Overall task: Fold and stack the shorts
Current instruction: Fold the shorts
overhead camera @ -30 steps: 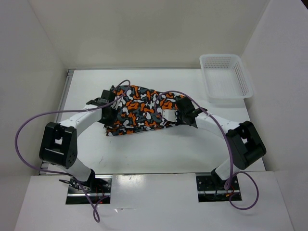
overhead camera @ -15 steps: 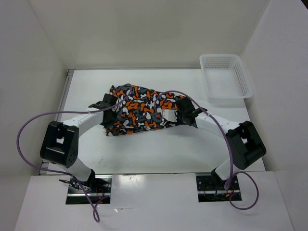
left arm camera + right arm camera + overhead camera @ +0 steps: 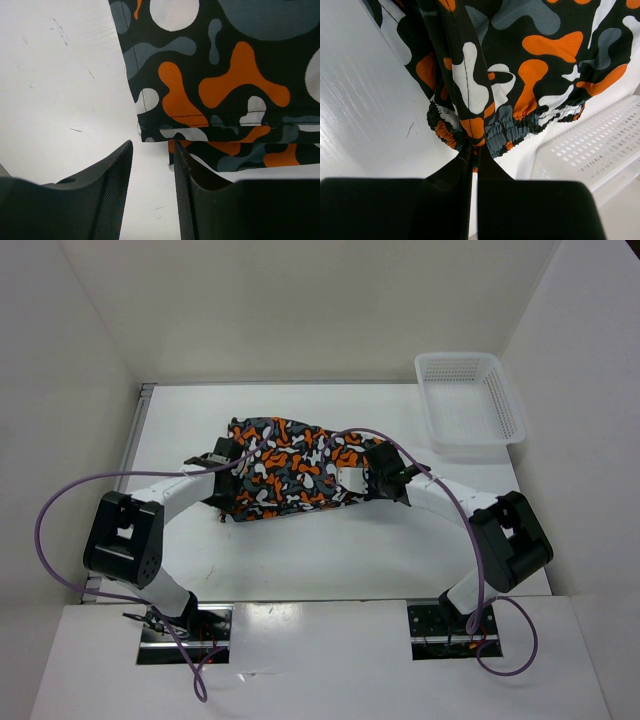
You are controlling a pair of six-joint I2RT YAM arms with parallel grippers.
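Shorts (image 3: 290, 470): orange, white, black, grey blobs

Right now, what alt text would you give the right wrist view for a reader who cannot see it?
The right gripper is shut on the gathered elastic edge of soft cloth shorts printed with orange, white, grey and black blobs, which spread away over the white table. A white plastic lattice basket sits at the lower right.

Arms (image 3: 170, 488): wht links, blk joints, purple cables (image 3: 37, 530).
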